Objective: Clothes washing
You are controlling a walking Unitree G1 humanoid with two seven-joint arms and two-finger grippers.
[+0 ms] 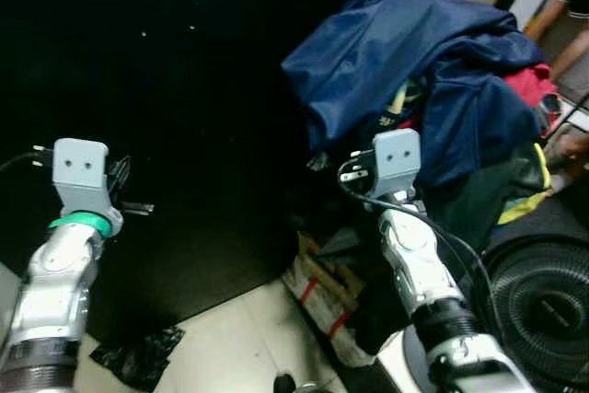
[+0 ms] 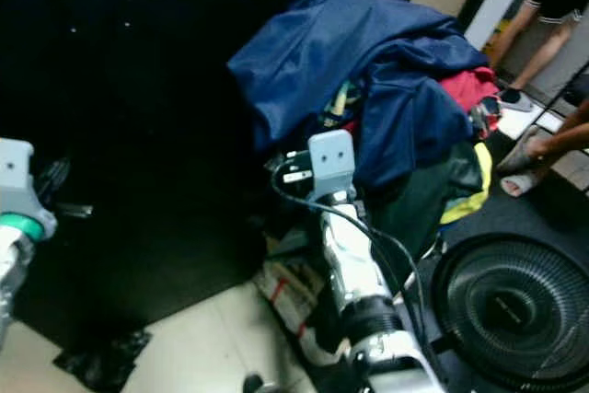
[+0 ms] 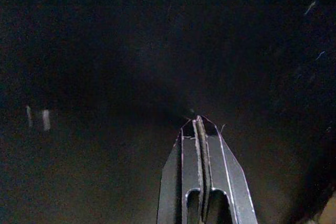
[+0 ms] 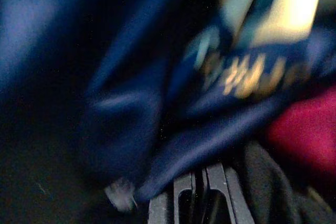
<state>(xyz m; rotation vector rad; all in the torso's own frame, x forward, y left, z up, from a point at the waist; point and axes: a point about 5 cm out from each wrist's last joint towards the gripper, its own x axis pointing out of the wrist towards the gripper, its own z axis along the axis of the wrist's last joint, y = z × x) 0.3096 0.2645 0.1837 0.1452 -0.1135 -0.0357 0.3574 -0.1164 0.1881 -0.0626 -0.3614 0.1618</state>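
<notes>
A heap of clothes rises at centre right, topped by a crumpled navy jacket [image 1: 396, 52] over a red garment [image 1: 529, 85] and a dark green and yellow one [image 1: 520, 200]. My right arm reaches up to the heap's lower edge, its grey wrist block [image 1: 396, 158] just below the jacket. In the blurred right wrist view my right gripper [image 4: 202, 174] has its fingers together, the tips under a fold of navy cloth [image 4: 131, 129]. My left gripper [image 3: 198, 121] is shut and holds nothing, raised at the left before a black surface [image 1: 184, 89].
A round black fan [image 2: 511, 306] lies at the lower right. A person's legs and sandalled foot [image 2: 525, 177] show at the right edge. A red-striped box [image 1: 317, 296] sits under the heap, and a black bag [image 1: 138, 356] lies on the pale floor tiles.
</notes>
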